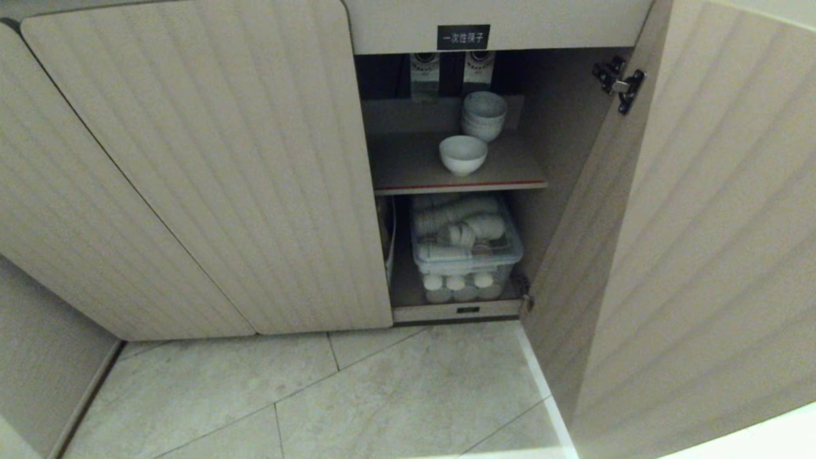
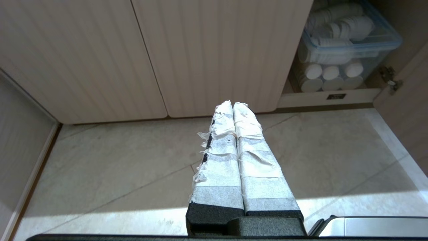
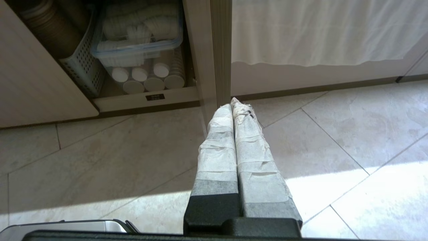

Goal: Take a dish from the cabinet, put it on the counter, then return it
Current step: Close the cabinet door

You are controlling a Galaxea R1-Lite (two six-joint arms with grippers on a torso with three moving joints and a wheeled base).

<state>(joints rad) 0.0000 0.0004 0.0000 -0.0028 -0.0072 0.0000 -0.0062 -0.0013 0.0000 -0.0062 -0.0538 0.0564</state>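
Head view: the dish (image 1: 463,154), a round, smooth white bowl, sits upright, mouth up, on the red-edged shelf (image 1: 408,172) inside the fluted cabinet (image 1: 210,166). Wrist views: left gripper (image 2: 233,104) and right gripper (image 3: 232,103), tape-wrapped jaws clenched empty above the tiled floor (image 3: 334,140).

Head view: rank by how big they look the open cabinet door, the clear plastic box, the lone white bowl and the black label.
1. Open cabinet door, by far the largest, though also nearest the camera.
2. Clear plastic box.
3. Lone white bowl and black label: much alike in size, so not ranked.
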